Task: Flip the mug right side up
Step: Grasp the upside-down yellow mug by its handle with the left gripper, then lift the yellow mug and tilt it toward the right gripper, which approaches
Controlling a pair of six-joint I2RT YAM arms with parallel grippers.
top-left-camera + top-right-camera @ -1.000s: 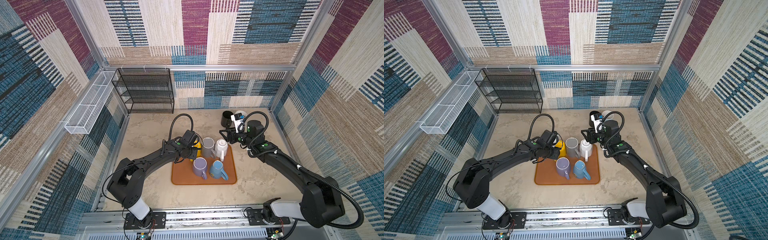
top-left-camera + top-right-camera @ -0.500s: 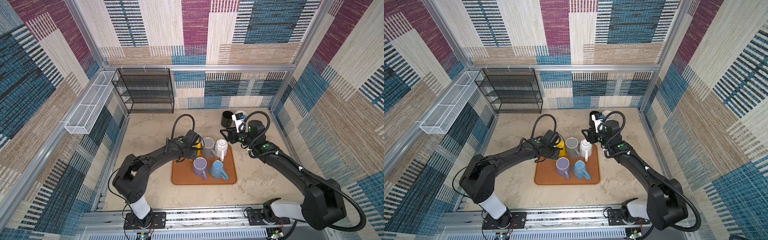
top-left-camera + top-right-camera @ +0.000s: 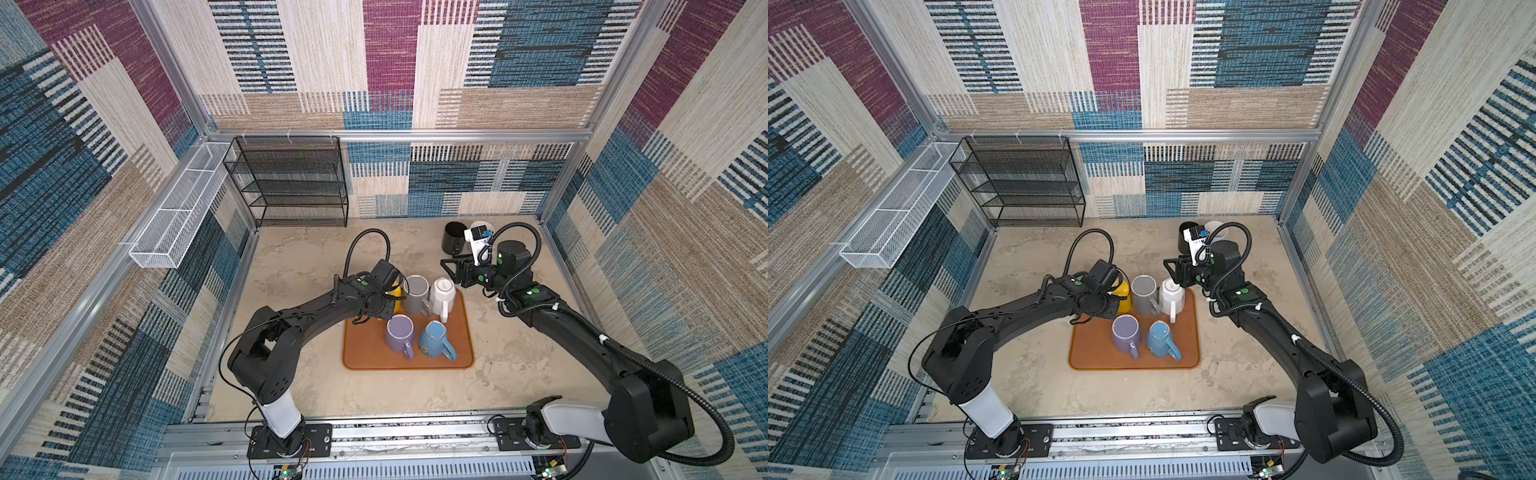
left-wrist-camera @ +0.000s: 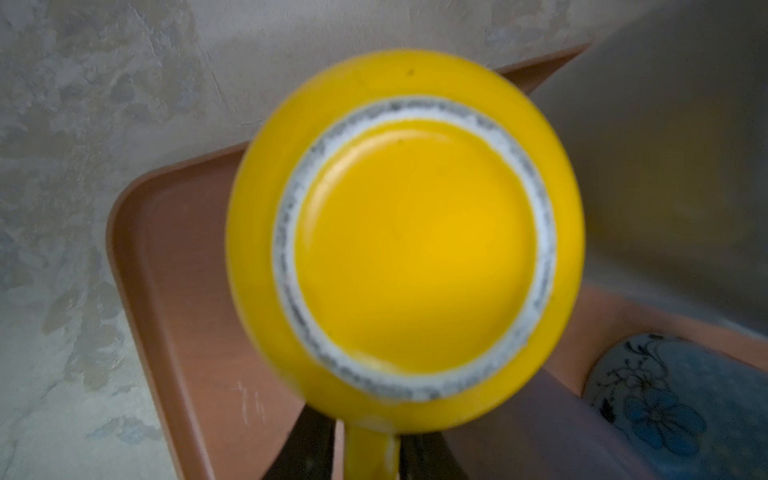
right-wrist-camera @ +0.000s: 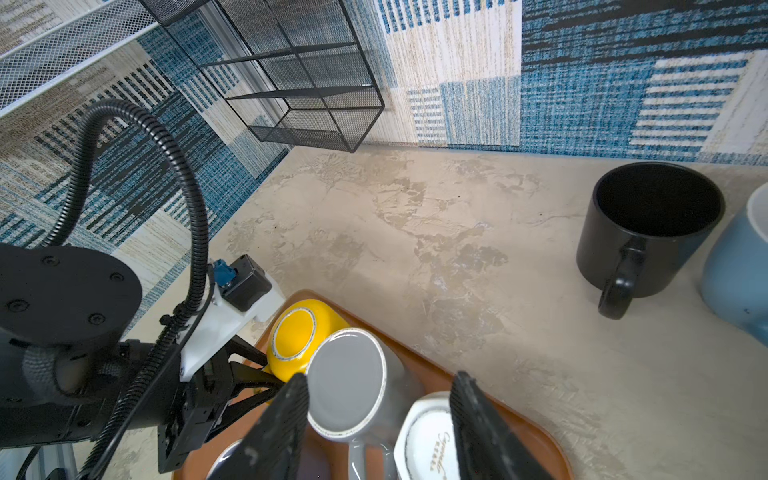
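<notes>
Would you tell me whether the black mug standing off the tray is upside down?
No, the right wrist view shows the black mug upright, with its open mouth facing up and its dark inside visible.

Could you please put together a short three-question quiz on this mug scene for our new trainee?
1. True or false: the yellow mug is base-up at a corner of the tray.
2. The fingers of the left gripper flank which part of that mug? A) rim B) handle C) base
3. Beside the light blue mug stands another upright mug. What colour is it?
Key: 1 true; 2 B; 3 black.
</notes>
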